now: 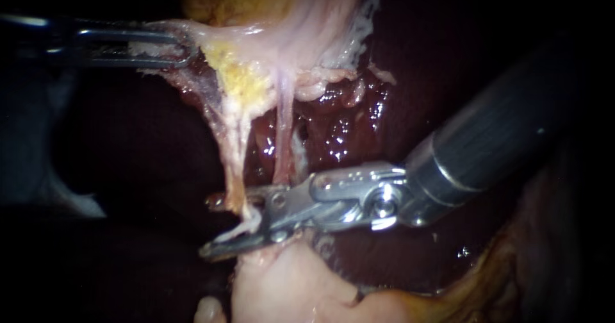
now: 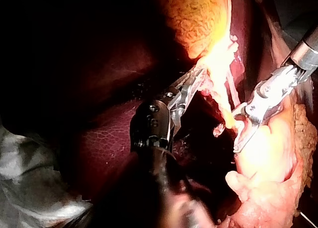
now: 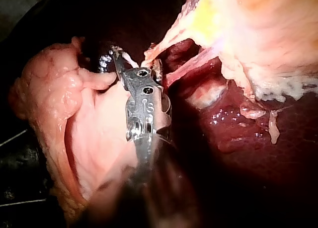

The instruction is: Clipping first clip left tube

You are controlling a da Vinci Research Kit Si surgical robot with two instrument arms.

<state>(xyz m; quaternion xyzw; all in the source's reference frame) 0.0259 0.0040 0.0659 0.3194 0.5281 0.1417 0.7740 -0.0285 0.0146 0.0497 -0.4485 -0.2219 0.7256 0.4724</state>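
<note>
Two thin tubes hang stretched below the gallbladder. The left tube is yellowish and frayed; the right tube is pinker. My right instrument comes in from the right, and its open jaws straddle the lower end of the left tube, one jaw on each side. At the upper left, my left instrument is shut on pale gallbladder tissue and holds it taut. The left wrist view shows the left instrument's jaws on that tissue and the right instrument beside the tubes.
Dark red, wet liver lies behind the tubes. A pale pink lump of tissue sits just under the right instrument's jaws. Yellow fatty tissue borders the lower right.
</note>
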